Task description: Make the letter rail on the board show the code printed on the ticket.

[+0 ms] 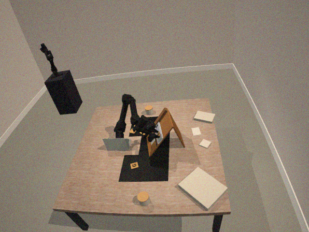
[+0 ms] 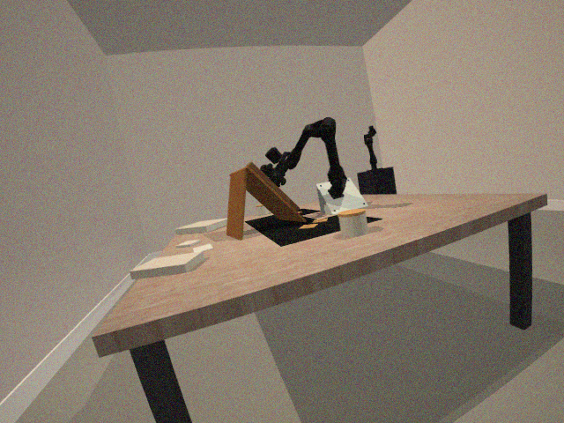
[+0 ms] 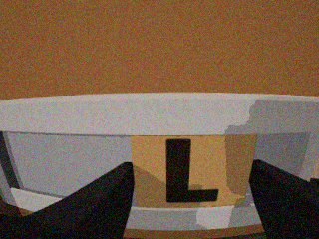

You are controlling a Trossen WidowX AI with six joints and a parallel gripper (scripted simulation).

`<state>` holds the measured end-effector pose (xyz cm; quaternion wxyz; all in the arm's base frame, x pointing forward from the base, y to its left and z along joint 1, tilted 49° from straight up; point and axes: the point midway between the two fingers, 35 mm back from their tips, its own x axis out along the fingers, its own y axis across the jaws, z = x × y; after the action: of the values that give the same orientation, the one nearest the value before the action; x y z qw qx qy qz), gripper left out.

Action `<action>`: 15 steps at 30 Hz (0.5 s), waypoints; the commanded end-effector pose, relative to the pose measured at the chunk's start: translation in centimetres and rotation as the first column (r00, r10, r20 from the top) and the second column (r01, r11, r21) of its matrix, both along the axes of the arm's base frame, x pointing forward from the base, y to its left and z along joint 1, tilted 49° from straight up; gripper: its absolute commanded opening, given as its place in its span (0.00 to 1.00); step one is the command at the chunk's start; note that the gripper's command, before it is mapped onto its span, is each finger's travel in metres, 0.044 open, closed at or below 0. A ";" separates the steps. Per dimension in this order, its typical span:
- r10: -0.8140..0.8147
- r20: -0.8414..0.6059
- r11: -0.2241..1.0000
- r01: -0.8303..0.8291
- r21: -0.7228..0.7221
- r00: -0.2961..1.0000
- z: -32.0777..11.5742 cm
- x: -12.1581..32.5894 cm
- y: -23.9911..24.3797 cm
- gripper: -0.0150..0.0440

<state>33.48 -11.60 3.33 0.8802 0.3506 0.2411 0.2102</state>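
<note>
My gripper (image 1: 156, 135) (image 2: 279, 181) (image 3: 193, 171) is shut on the tan L tile (image 3: 209, 161), one finger on each side. The L reads upright between the pale lips of the letter rail (image 3: 100, 115) (image 1: 159, 133) on the slanted brown board (image 1: 166, 123) (image 2: 273, 196) (image 3: 159, 50). In the wrist view, bare rail channel shows left of the tile and a shorter stretch right of it. A G tile (image 1: 134, 165) lies on the black mat (image 1: 154, 174) (image 2: 282, 236). Two more tiles, letters unreadable, lie on its other part, one (image 2: 307, 226) beside the other (image 2: 320, 220). No ticket code is readable.
An orange-topped round container (image 1: 143, 196) stands near the front edge, another (image 1: 148, 108) (image 2: 352, 212) at the back. A pale upright panel (image 1: 116, 144) (image 2: 348, 200) stands by the arm's base. Beyond the board lie a large cream slab (image 1: 202, 187), a smaller slab (image 1: 204, 116) and two small pale pieces.
</note>
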 end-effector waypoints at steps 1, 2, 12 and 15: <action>-0.004 -0.002 1.000 0.004 -0.001 1.000 0.1 -0.1 0.1 0.25; -0.004 -0.002 1.000 0.004 -0.001 1.000 0.2 -0.1 0.2 0.25; -0.004 -0.002 1.000 0.004 -0.001 1.000 0.6 -0.2 0.5 0.25; -0.004 -0.002 1.000 0.004 -0.001 1.000 0.7 -0.2 0.7 0.25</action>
<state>33.31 -11.03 3.92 0.8800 0.3510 0.2413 0.2102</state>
